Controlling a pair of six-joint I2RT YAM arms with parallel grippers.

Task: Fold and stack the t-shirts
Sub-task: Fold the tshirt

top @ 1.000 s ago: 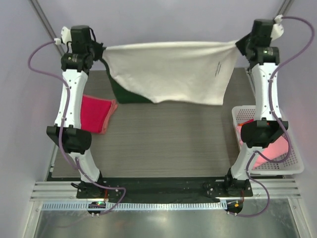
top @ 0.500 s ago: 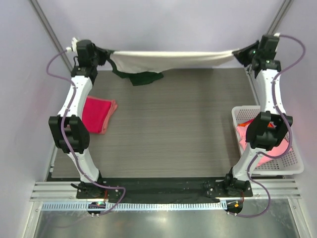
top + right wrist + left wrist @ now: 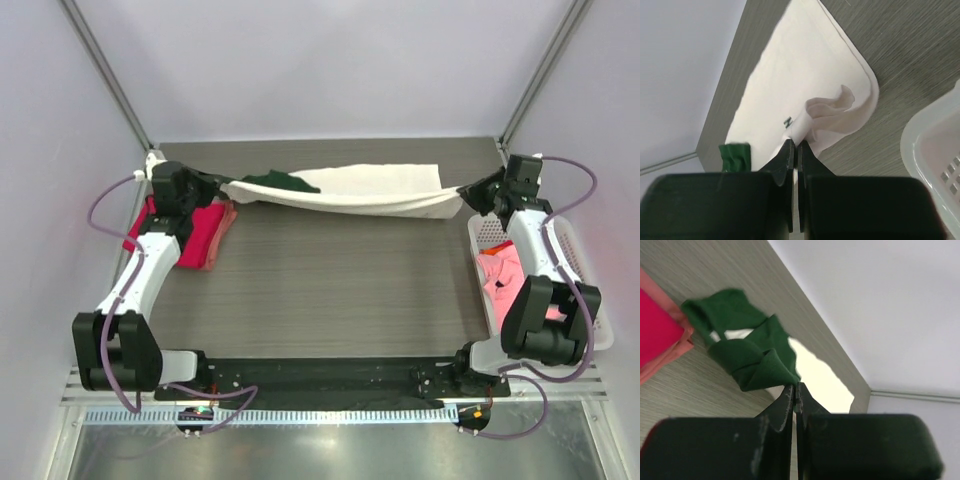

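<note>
Cream-white, green-sleeved cloth t-shirt (image 3: 350, 187) sagging onto the grey table (image 3: 340, 290), far side.
Left claw (image 3: 220, 187) and right claw (image 3: 466, 198) each clench one end — a thin pinch may slip if they pull apart.

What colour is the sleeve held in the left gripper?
Dark green; the sleeve shows best in the left wrist view.

We see a white plastic lattice basket (image 3: 487, 232) resting at the right edge of the grey wood-grain desk (image 3: 340, 290).
</note>
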